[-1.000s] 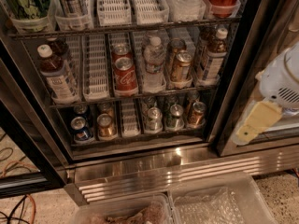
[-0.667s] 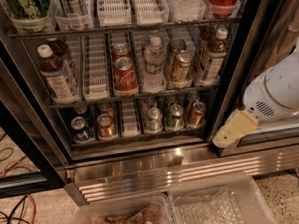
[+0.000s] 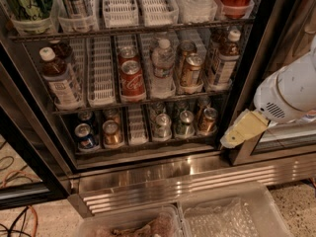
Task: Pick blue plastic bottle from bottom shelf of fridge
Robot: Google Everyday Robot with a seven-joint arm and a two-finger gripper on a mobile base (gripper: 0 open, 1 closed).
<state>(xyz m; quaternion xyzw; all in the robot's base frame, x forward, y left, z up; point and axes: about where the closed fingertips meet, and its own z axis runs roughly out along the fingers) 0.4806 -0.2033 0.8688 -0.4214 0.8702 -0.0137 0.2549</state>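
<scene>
Tool (image 3: pixel 239 132) at lower right of frame, beside the fridge (image 3: pixel 163 179).
I cannot tell how far open it is; the bottle (image 3: pixel 224 60) stands apart, up and left.

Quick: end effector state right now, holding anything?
End effector: open or closed cannot be told; nothing seen in it. It hangs at lower right, in front of the fridge door frame.

Red cola cans (image 3: pixel 131 75) on middle rack; clear water bottle (image 3: pixel 162 68) just right of them, gold cans (image 3: pixel 190 69) beyond. Small cans (image 3: pixel 112 132) on lowest rack. Clear plastic bins (image 3: pixel 232 214) on near floor. Cables (image 3: pixel 15 221) near left. Gripper (image 3: pixel 228 142) at right, by door frame.
</scene>
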